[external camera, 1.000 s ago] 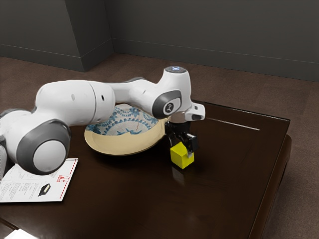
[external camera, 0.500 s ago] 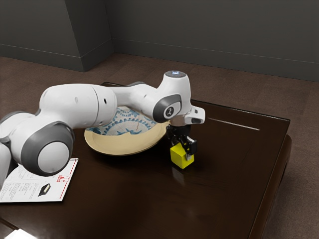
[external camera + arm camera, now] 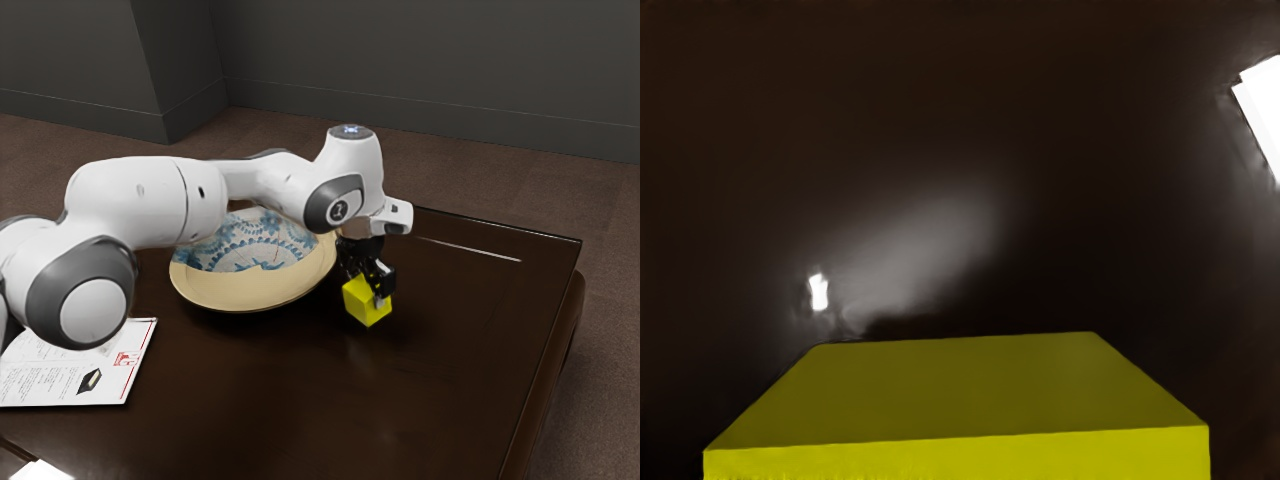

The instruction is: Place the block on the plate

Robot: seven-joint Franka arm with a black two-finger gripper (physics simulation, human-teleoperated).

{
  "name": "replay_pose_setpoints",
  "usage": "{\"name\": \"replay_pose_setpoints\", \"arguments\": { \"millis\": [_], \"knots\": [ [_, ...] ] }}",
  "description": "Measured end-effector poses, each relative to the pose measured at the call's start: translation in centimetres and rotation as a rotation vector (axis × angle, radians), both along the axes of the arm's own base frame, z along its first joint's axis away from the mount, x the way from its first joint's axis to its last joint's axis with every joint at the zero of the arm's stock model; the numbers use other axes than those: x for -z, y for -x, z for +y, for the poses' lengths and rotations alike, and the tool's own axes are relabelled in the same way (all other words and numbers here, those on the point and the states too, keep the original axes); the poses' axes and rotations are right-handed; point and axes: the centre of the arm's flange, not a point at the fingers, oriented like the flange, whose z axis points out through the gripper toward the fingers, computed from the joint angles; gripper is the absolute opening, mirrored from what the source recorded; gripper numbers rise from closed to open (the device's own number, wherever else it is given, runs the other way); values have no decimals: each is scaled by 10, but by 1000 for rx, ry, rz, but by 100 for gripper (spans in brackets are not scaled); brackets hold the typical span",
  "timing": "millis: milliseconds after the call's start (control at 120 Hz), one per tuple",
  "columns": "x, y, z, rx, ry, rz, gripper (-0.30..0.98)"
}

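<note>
Since the block (image 3: 366,305) is right between the fingertips, the bit that matters for the next move is basically solved: it sits directly under my gripper (image 3: 368,290), not off to one side. It's a cube, so no long axis to worry about, and with a single arm there's no "which hand is nearer" debate either. In the wrist view its top face is right below the hand, pretty much square to it.

Gripper state: closed in on the block, fingers about a block's width apart with one on either side, so I'd call that a proper hold. Looks to me like the block is hanging just above the table (image 3: 400,400), though the gap is small, so don't quote me on how much.

Next out is the plate (image 3: 245,292), near the block, toward the exterior view's left and a bit farther from that camera. It has a raised rim, so IMO the move is up first, then across, then down over the patterned middle. Go over too low and the block could clip that rim or get knocked crooked in the grip. Farther off past the plate there's just the dark wall (image 3: 420,70), no bother to anyone.
</note>
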Motion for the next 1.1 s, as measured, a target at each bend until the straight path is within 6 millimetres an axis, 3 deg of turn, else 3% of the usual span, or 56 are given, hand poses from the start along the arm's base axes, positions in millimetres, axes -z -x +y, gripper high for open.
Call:
{"name": "replay_pose_setpoints", "arguments": {
  "millis": [117,175,483,875,1100],
  "knots": [
    [-32,6,2,1,1,-29,41],
    [-38,7,7,-5,0,-34,41],
    [-74,-2,75,-81,-31,-69,41],
    [-75,-10,170,-170,-55,-38,41],
    [-58,-9,222,-196,-68,-6,41]
  ]
}}
